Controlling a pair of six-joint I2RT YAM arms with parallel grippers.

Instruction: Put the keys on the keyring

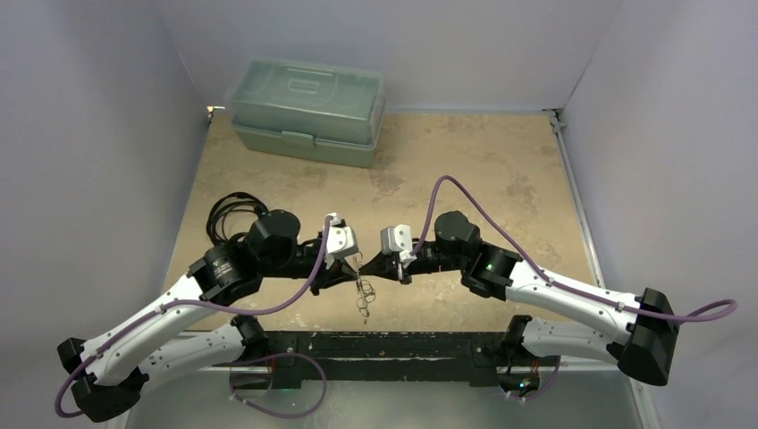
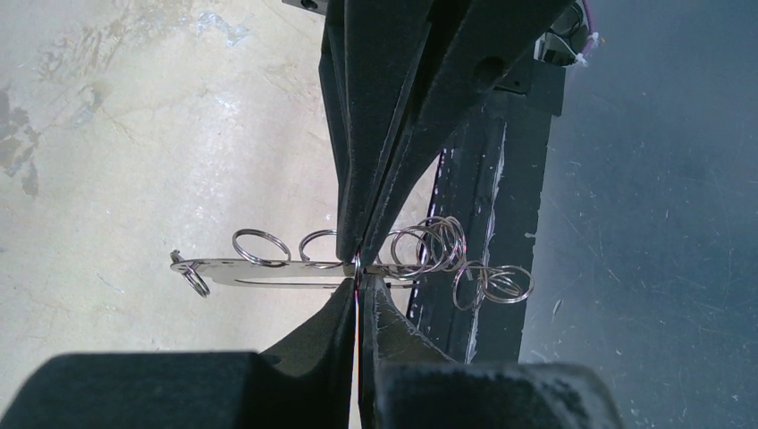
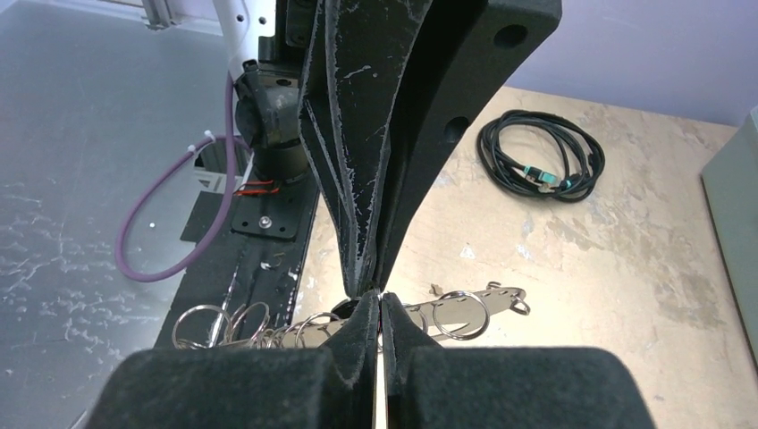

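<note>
Keyring point(image 1: 361, 288) was held at lower centre of the top view, over the near edge of the surface point(image 1: 501, 179), which extended beyond to the green box point(image 1: 308, 112) at upper left. Its flat silvery strip, strung with small rings point(image 2: 429, 239), was gripped by the left jaws. The right jaws were clenched alongside, their hold indiscernible.

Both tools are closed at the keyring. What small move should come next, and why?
Probably keep the right tool still, open the left tool and ease it slightly away. The left tool clamps the keyring; the right tool is shut among its rings, but what it pinches is hidden. Letting go with the left tool would show it.
</note>
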